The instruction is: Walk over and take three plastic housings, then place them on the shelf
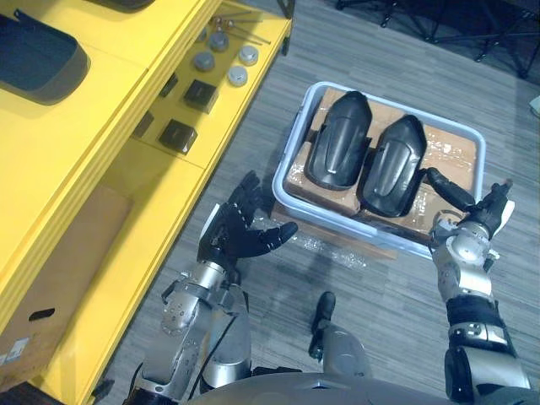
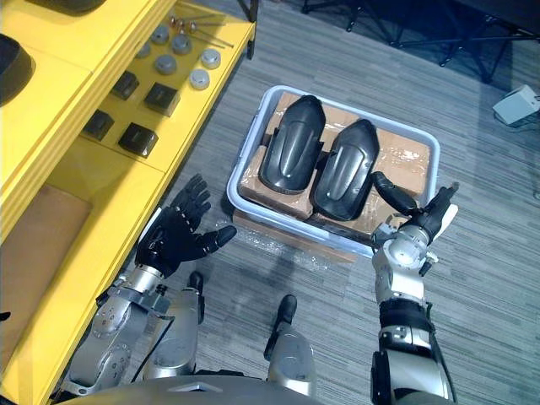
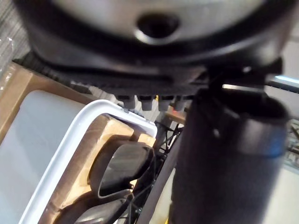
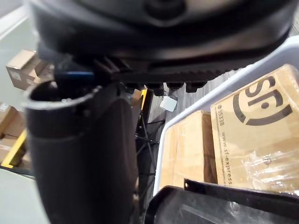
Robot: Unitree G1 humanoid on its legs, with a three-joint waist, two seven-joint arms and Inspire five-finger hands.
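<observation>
Plastic housings: one black glossy shield-shaped shell and a second black shell of the same shape, side by side and lengthwise, just beside each other. Both inside a pale blue rectangular plastic tub, lying on brown cardboard boxes wrapped in clear film that fill its bottom. Tub down on the grey wood-grain floor, near the tall yellow shelf unit on the robot's left.

Another dark rounded shell already up on the shelf's top tier, at the far left. On a lower tier: small black square blocks, grey round discs and thin metal rods. Lower still, a brown cardboard box tucked into the shelf.

Left hand over the floor, between shelf and the tub's near left corner. Palm facing inward, fingers straight and spread wide, nothing in it.

Right hand at the tub's near right corner. Fingers straight, pointing away from the robot, thumb reaching over the rim toward the right side of the second shell. Nothing gripped; cannot tell whether the thumb touches the shell. Seen from the right wrist, a shell's black edge close by the thumb, with rim and boxes beyond.
</observation>
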